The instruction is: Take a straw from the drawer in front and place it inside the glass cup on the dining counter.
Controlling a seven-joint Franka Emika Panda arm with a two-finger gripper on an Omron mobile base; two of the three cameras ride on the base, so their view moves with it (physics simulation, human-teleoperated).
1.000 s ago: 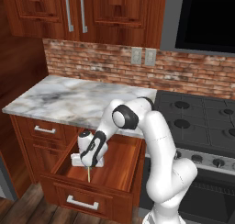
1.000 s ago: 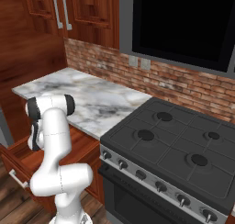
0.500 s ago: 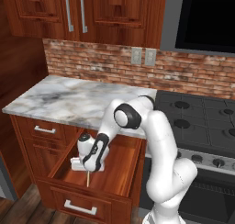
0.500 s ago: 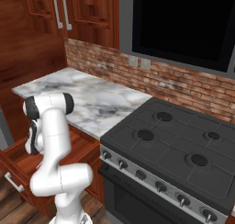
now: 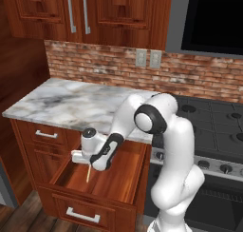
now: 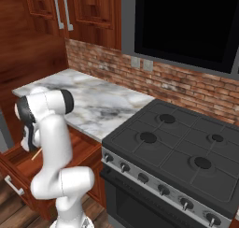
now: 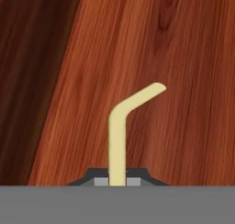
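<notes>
Gripper (image 5: 88,165) clamped on pale bent straw (image 7: 118,136), hanging over open wooden drawer (image 5: 114,171), straw tip pointing down toward drawer floor, below marble worktop (image 5: 71,102)

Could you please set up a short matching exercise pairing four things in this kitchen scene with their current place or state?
Things:
1. straw
2. drawer
3. gripper
4. stove

Places or states:
A. pulled open under the marble worktop
B. right of the worktop, burners bare
C. bent near its tip, held between the fingers
D. shut, reaching down into the drawer

Pairs: 1-C, 2-A, 3-D, 4-B
</notes>
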